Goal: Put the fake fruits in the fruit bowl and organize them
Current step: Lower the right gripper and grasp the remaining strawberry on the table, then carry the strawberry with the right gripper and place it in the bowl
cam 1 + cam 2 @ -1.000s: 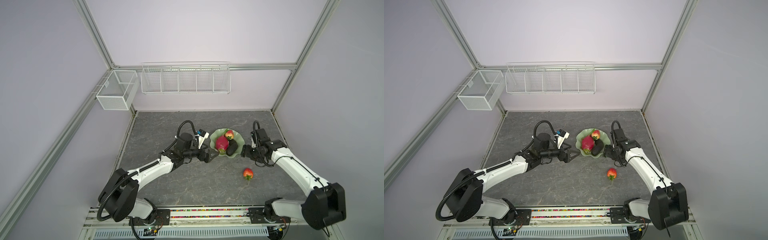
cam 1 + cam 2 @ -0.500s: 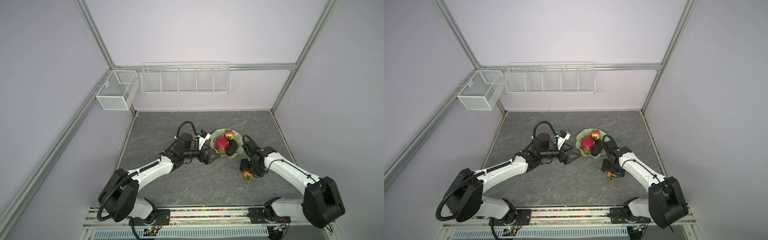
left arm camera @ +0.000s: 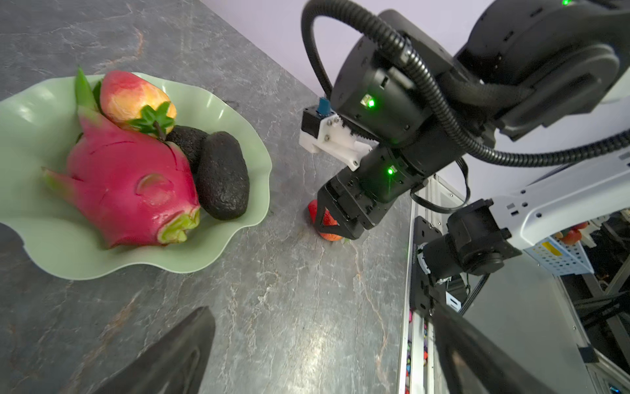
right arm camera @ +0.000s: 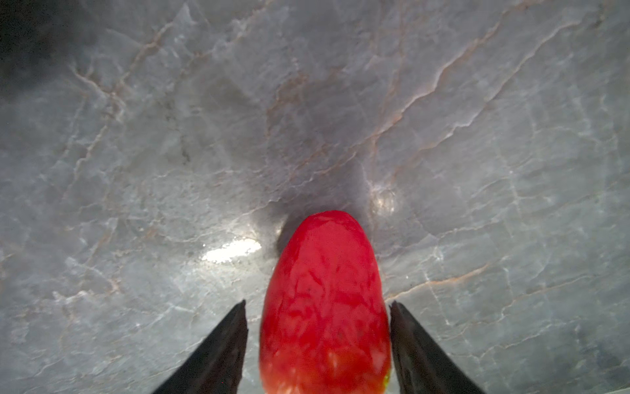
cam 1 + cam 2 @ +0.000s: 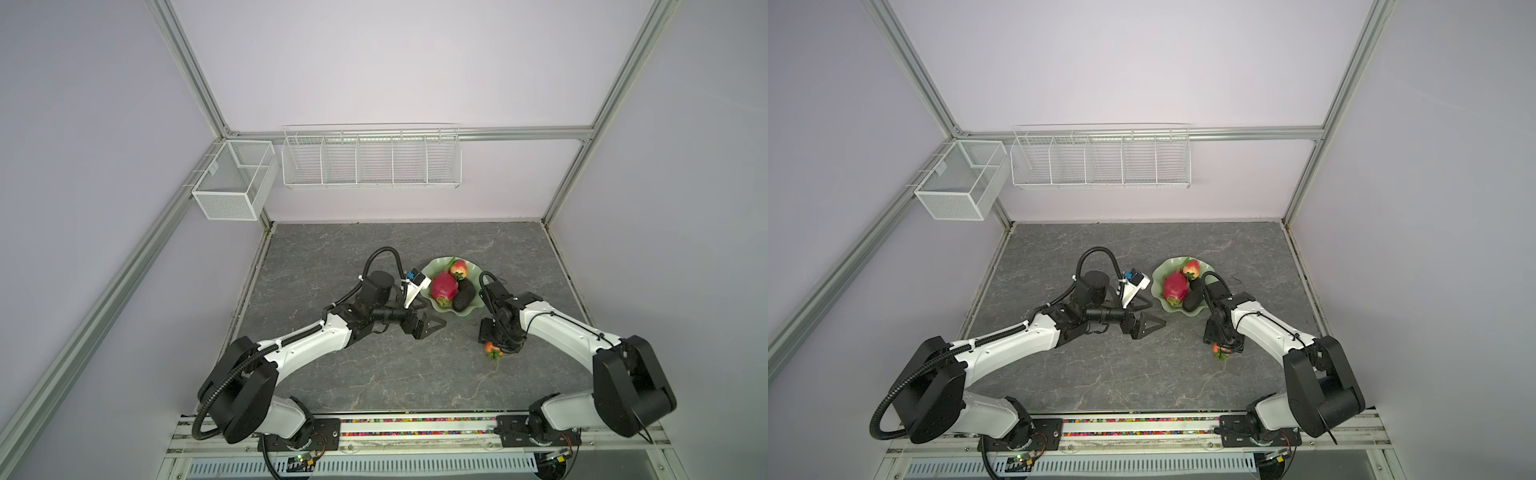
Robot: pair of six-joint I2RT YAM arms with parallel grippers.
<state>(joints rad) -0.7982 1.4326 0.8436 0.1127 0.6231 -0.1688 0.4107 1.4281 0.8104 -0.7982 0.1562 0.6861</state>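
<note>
You have four fruits in the fruit bowl: the dragon fruit, both avocados and one strawberry. Only the last strawberry remains, on the table at the bowl's 5 o'clock. Your right claw straddles it with a sliver of gap on one side, not yet pinching. Your left claw hangs spread and empty at the bowl's 7 o'clock.

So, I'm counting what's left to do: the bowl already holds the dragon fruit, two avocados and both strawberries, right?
Not quite: only one strawberry is in the bowl, with the dragon fruit and two avocados. The second strawberry lies on the table, between the fingers of the right hand, as the right wrist view shows.
</note>
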